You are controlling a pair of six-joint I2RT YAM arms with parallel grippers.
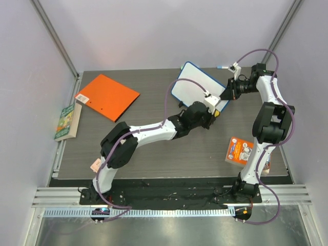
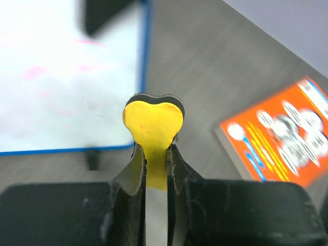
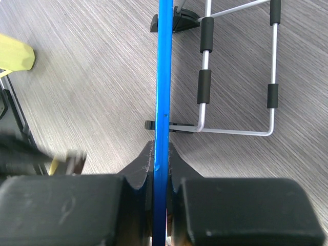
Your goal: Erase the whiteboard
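Whiteboard: the whiteboard [image 1: 195, 84] stands tilted, its back on a wire stand [image 3: 237, 77]; everything below is placed from it
Right pincer: the right gripper [image 3: 161, 151] is clenched on the whiteboard's right edge, with the blue rim [image 3: 164, 61] running straight up between its jaws
Left pincer: the left gripper [image 2: 156, 149] grasps a yellow eraser [image 2: 154, 120] with a dark felt face, just off the whiteboard's near right corner
Marks: faint red smears [image 2: 33, 72] lie on the white face, well left of the eraser
Step in hand: judged as bringing the eraser onto the face for a wiping pass
Doing it well: lay the felt side flat on the face, not the yellow edge; start at the right side and sweep left across the smears in overlapping strokes; press lightly, since the whiteboard only leans on the stand; the right pincer should brace the edge against the push
Risk: too much pressure could tip the whiteboard or slide it in the jaws
Hard to make out: whether the eraser touches the rim or hangs clear of it cannot be told; a dark blurred shape at the whiteboard's far right edge in the left wrist view is unclear; the left part of the face is cut off there, so other marks may exist
Bystanders: an orange folder [image 1: 107, 96] left of the whiteboard, an orange booklet [image 2: 287, 138] nearer than its right corner
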